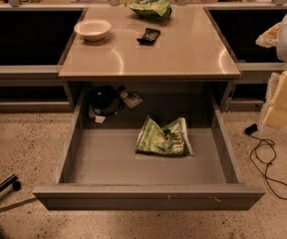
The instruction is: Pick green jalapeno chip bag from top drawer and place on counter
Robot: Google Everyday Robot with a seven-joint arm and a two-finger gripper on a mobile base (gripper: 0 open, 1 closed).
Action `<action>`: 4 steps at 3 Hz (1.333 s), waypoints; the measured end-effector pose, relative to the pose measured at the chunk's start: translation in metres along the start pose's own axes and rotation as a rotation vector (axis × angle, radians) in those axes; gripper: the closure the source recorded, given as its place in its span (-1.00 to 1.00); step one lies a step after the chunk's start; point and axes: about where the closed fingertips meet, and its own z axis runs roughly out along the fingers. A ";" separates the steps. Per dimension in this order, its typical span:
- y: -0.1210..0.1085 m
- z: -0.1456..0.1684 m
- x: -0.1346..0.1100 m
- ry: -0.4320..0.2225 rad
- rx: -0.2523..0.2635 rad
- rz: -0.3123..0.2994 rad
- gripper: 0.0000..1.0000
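Observation:
The green jalapeno chip bag (163, 137) lies flat and crumpled on the floor of the top drawer (108, 163), right of centre, with its white strip along the right edge. The drawer is pulled fully open below the counter (183, 49). My gripper (282, 99) shows as pale blocks at the right edge of the camera view. It hangs beside the counter's right front corner, to the right of the drawer and well apart from the bag. It holds nothing that I can see.
On the counter stand a white bowl (92, 29), a small black object (149, 35) and a puffier green bag (150, 7) at the back. Dark items (104, 99) lie at the drawer's back left. A black cable (266, 163) lies on the floor at right, a chair leg (1, 187) at left.

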 end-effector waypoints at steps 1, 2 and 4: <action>0.000 0.000 0.000 0.000 0.000 0.000 -1.00; 0.000 0.029 -0.003 -0.042 0.005 -0.002 -1.00; -0.008 0.201 -0.052 -0.171 -0.067 -0.003 -1.00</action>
